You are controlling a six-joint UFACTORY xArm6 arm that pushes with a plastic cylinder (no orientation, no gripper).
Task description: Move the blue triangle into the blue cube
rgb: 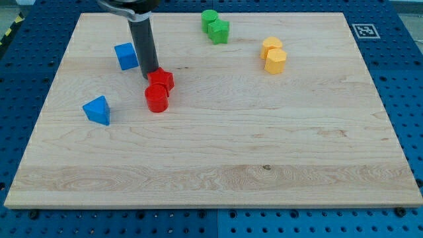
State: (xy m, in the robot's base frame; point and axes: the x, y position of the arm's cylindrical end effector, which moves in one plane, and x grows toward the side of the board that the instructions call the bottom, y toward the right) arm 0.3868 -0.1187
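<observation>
Eight blocks on the board (218,165), two of each of four colours. Two blue: the cube (125,56) near the view's top left, and the triangle (98,110) below it toward the view's left, well apart from the cube. Two red (159,89), touching each other at the centre-left. Two green (215,26) huddled at the view's top. Two yellow (273,55) pressed together on the view's right. The rod ends in the tip (149,77), between the cube and the upper red block, right against that red one. No jaws here, just a plain rod.
</observation>
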